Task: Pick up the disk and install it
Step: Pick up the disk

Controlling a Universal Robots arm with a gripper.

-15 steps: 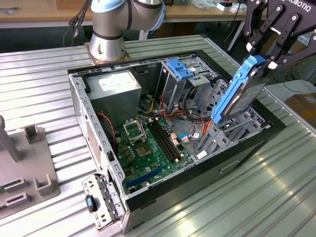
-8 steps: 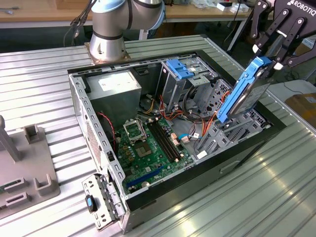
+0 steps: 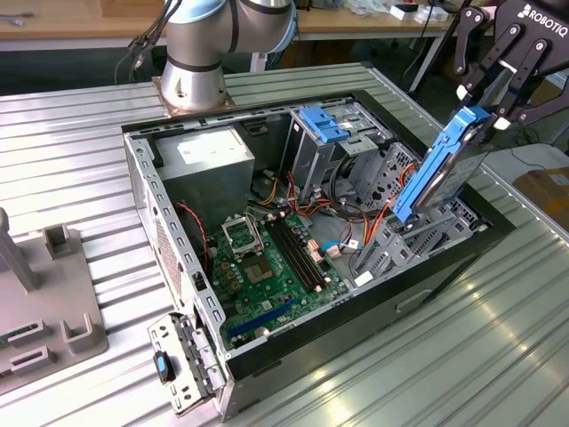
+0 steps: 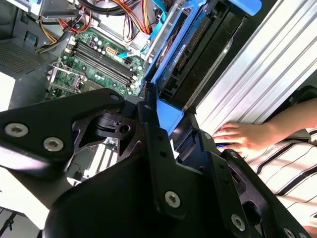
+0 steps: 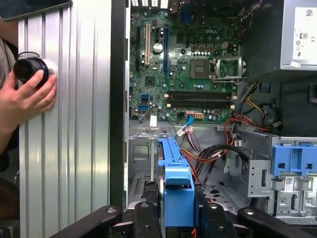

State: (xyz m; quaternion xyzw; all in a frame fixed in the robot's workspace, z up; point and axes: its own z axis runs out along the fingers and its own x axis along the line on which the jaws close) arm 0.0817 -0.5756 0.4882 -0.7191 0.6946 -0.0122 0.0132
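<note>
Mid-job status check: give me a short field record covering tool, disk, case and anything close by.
tool: shut on the upper end of the disk
disk: on edge, tilted, lower end at the drive bay, at the exterior view's right
case: open, motherboard exposed
nearby: a person's hand rests on the ribbed table beside the case

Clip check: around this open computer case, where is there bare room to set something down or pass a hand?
Bare ribbed table runs along the case's black side at the exterior view's lower right, plus a narrow strip between case and grey fixture. Crowded: the cables beside the drive cage, and the end where the gripper holds the disk.
</note>
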